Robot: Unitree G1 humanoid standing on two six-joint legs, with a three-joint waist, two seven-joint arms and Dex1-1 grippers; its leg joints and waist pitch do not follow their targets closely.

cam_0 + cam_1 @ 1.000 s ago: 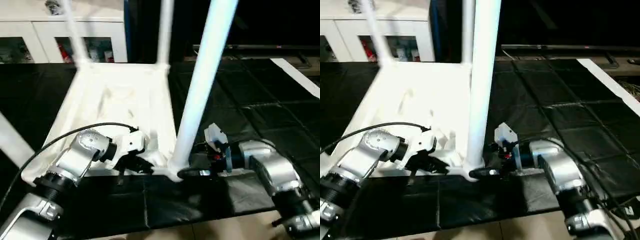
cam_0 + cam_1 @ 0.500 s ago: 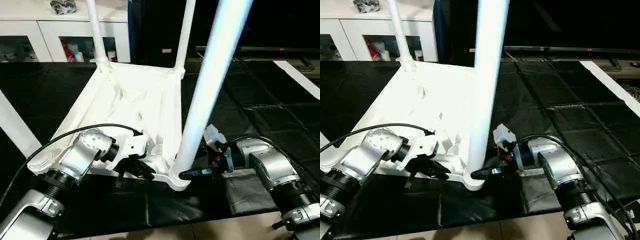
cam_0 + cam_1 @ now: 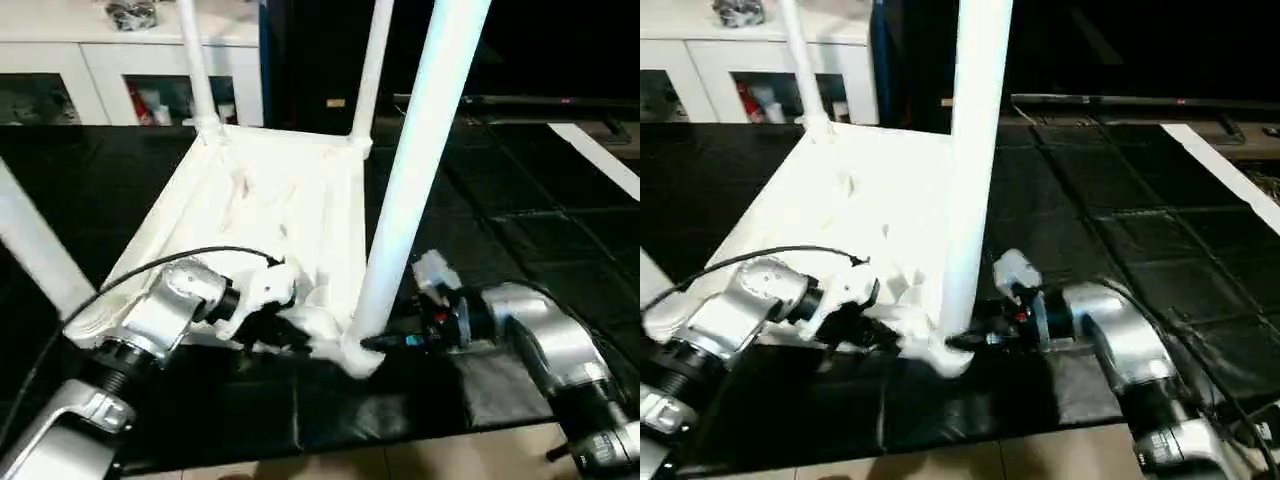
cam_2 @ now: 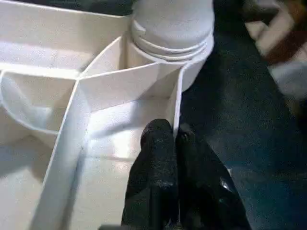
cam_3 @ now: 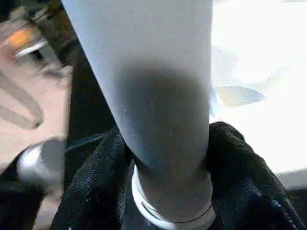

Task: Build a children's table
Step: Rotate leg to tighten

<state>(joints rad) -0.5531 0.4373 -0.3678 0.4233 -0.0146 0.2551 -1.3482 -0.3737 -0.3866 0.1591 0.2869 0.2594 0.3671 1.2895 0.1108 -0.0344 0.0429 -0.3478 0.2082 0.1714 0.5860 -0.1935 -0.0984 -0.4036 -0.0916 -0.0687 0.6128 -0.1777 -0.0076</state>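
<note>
Right hand point(image 5: 163, 158) clamping leg point(image 3: 420, 180), left hand point(image 4: 175, 143) pinching tabletop point(image 3: 280, 200) rim

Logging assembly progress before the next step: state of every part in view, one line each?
Tabletop: upside down on the black mat, ribbed underside up.
Near right leg: standing in its corner socket, leaning slightly.
Two far legs: upright in the far corner sockets.
Near left leg: seated in its corner socket, leaning outward.
Left gripper: jaws shut on the tabletop's thin edge wall.
Right gripper: jaws shut on the near right leg, just above its base.
</note>
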